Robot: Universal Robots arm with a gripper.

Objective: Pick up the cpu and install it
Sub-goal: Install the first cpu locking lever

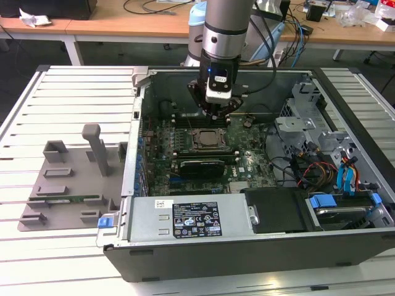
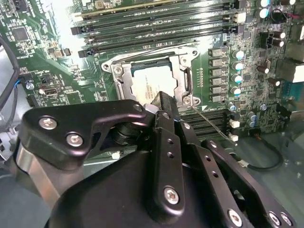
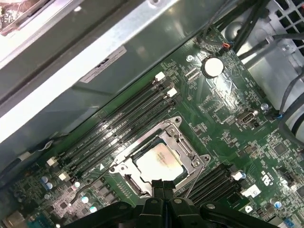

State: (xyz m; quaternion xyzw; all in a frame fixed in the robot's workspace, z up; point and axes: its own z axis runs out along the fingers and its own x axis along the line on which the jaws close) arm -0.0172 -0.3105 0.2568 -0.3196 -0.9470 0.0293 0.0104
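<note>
The cpu point(image 3: 159, 161), a small square chip with a pale silver top, lies flat inside the dark metal-framed socket point(image 3: 189, 151) on the green motherboard. In the second wrist view the cpu point(image 2: 151, 84) sits just beyond my fingertips. My gripper point(image 3: 162, 184) hangs a little above the socket's edge, its two black fingers pressed together with nothing between them. In the exterior view the gripper point(image 1: 217, 115) is inside the open computer case, above the cpu point(image 1: 208, 139).
Memory slots point(image 3: 118, 128) run beside the socket. A long black card point(image 1: 200, 166) lies in front of it, then the grey power supply point(image 1: 191, 216). Cables and drive bays point(image 1: 327, 166) crowd the exterior view's right. A grey fixture point(image 1: 68, 179) stands at the left, outside the case.
</note>
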